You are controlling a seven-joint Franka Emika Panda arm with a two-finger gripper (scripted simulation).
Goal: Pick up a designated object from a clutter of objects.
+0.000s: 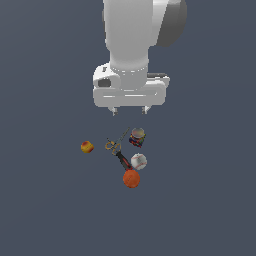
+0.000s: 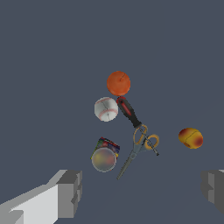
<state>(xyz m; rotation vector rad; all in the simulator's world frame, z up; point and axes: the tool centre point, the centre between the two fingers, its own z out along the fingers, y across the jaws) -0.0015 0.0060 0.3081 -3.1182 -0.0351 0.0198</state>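
Exterior view: my gripper [image 1: 131, 110] hangs above the clutter, fingers spread wide and holding nothing. Below it, near frame centre, the white baseball [image 1: 138, 161] lies on the tabletop [image 1: 45, 210], just above the orange ball [image 1: 131, 178] and beside the red-black tool [image 1: 121, 160]. The scissors [image 1: 116, 143] and multicoloured can [image 1: 137, 137] lie higher; the red-yellow ball [image 1: 87, 147] sits apart at the left.

Wrist view: the baseball [image 2: 106, 109] shows mid-frame, between orange ball [image 2: 118, 83] and can [image 2: 104, 155]. My fingers [image 2: 70, 194] are well apart, empty.
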